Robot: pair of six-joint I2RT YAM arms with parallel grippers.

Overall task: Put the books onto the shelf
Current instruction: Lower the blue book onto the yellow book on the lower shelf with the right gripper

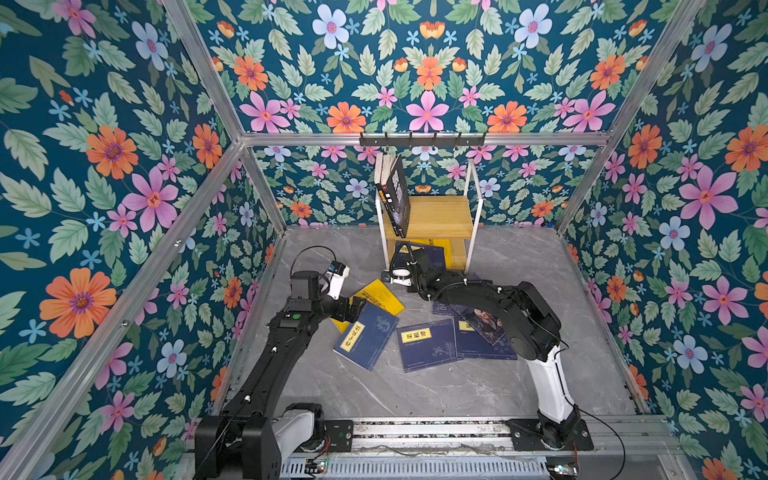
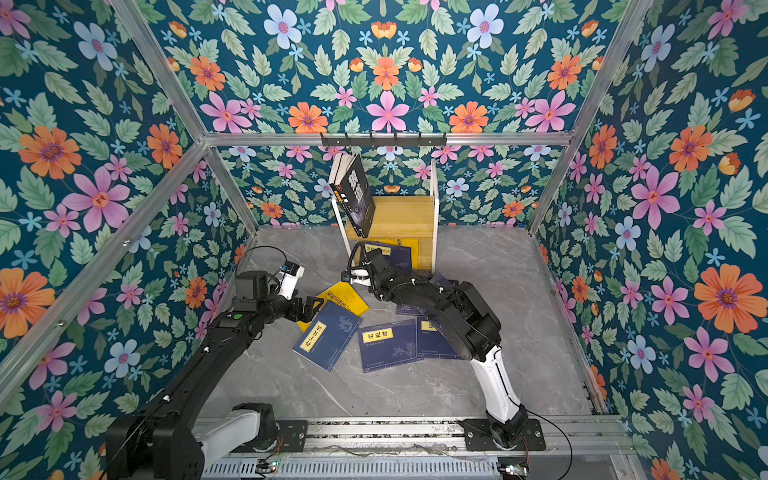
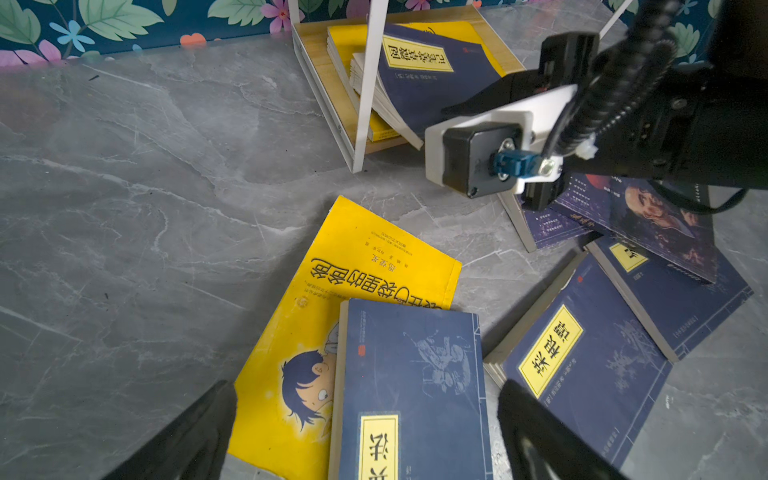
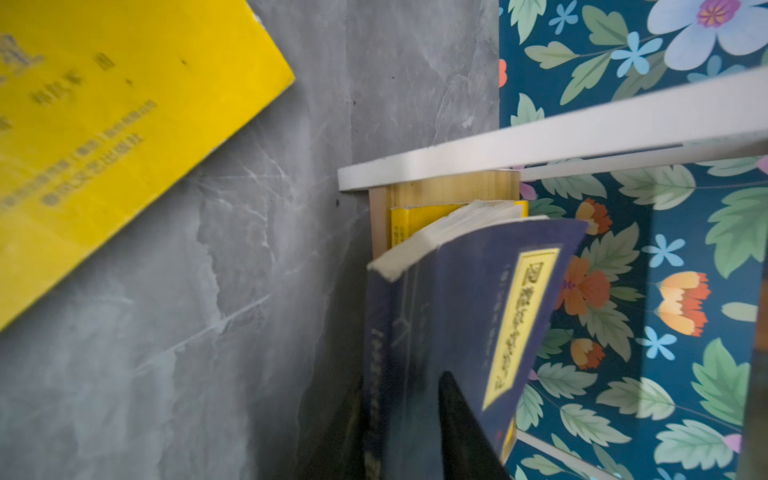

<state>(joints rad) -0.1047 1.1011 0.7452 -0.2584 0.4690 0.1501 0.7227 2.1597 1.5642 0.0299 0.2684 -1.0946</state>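
Left gripper spread wide, empty, above navy book lying on yellow book. Bare floor beside them. Labelled book reads 菜根谭. Right gripper at shelf lower tier, one finger on overhanging book; grip unclear. Black book leans on top tier.

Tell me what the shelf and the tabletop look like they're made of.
The shelf boards look like pale yellowish wood or bamboo, matte, with fine grain lines. The frame looks like thin metal painted white, smooth and even. The tabletop looks like grey veined stone, slightly glossy; possibly just a printed sheet.
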